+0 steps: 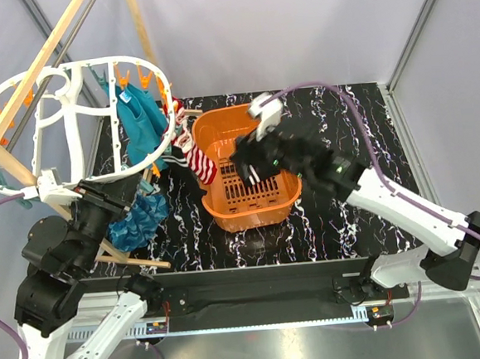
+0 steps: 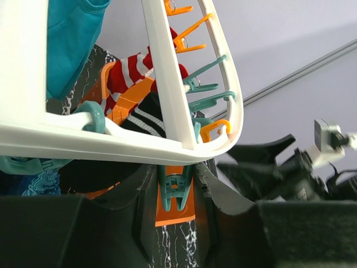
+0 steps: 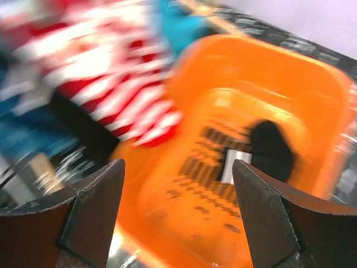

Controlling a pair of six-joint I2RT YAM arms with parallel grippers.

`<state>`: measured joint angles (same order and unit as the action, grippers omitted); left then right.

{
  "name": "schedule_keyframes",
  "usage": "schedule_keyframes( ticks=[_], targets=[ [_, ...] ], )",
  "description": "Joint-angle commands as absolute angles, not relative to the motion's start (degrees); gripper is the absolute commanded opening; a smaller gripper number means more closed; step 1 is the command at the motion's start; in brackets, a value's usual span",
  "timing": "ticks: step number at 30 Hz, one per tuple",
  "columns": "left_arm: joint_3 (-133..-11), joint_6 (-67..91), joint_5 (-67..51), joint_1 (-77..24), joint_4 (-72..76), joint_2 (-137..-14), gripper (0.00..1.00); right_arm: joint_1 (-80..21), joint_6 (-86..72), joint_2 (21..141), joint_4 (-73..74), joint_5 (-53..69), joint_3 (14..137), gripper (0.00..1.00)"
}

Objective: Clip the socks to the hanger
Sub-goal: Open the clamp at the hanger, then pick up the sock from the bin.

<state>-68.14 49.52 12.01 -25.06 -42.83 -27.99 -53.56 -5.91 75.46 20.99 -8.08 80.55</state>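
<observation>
1. Red-and-white striped fabric sock: hanging beside left rim of orange slotted plastic basket (image 1: 255,216) on black marbled table (image 1: 343,113), from white oval plastic hanger (image 1: 70,118) carrying orange pegs.
2. Judged light, limp, grippy knit, not fragile; likely to sag and fold once lifted. Best pinched at the hanging edge, clear of the basket rim.
3. Right gripper (image 3: 178,167): jaws wide, nothing between, above basket interior; view blurred.
4. Left gripper (image 2: 174,173): jaws narrow, flanking teal peg (image 2: 175,192) under hanger rim; contact not resolvable.
5. No brand or writing readable. Pale tab on dark item (image 3: 270,151) in basket too blurred.
</observation>
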Motion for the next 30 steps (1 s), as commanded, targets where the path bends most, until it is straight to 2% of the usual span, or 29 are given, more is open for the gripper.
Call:
schedule_keyframes(
  ticks=[1, 3, 8, 16, 20, 25, 27, 29, 30],
  targets=[
    [-70.2, 49.9, 11.6, -25.0, -41.4, -28.6, 0.0, -47.1, -10.2, 78.5, 22.9, -10.8, 80.0, 0.84],
    [-70.1, 49.8, 10.8, -25.0, -40.9, -28.3, 0.0, -43.3, -12.8, 81.9, 24.7, -11.6, 81.9, 0.84],
    [-70.0, 49.4, 9.4, -25.0, -39.8, -27.7, 0.0, -41.2, -13.4, 97.4, 26.9, -12.9, 88.8, 0.82],
    [-69.3, 49.0, 8.6, -25.0, -39.6, -26.8, 0.0, -38.4, -24.2, 123.7, 39.5, -20.6, 109.9, 0.78],
    [-68.6, 49.0, 7.7, -25.0, -39.0, -26.6, 0.0, -38.4, -23.3, 130.8, 42.7, -24.3, 116.4, 0.8],
    [-68.2, 48.6, 7.6, -25.0, -38.6, -26.5, 0.0, -38.1, -21.1, 133.9, 41.1, -25.0, 115.4, 0.78],
    [-68.0, 48.6, 7.7, -25.0, -38.5, -26.5, 0.0, -38.1, -20.7, 133.9, 39.3, -25.4, 113.6, 0.7],
    [-67.9, 48.6, 7.7, -25.0, -38.5, -26.5, 0.0, -37.9, -20.1, 133.5, 38.1, -25.2, 112.5, 0.51],
    [-67.9, 48.6, 7.6, -25.0, -38.4, -26.5, 0.0, -37.9, -20.0, 133.2, 37.6, -25.7, 112.2, 0.33]
  ],
)
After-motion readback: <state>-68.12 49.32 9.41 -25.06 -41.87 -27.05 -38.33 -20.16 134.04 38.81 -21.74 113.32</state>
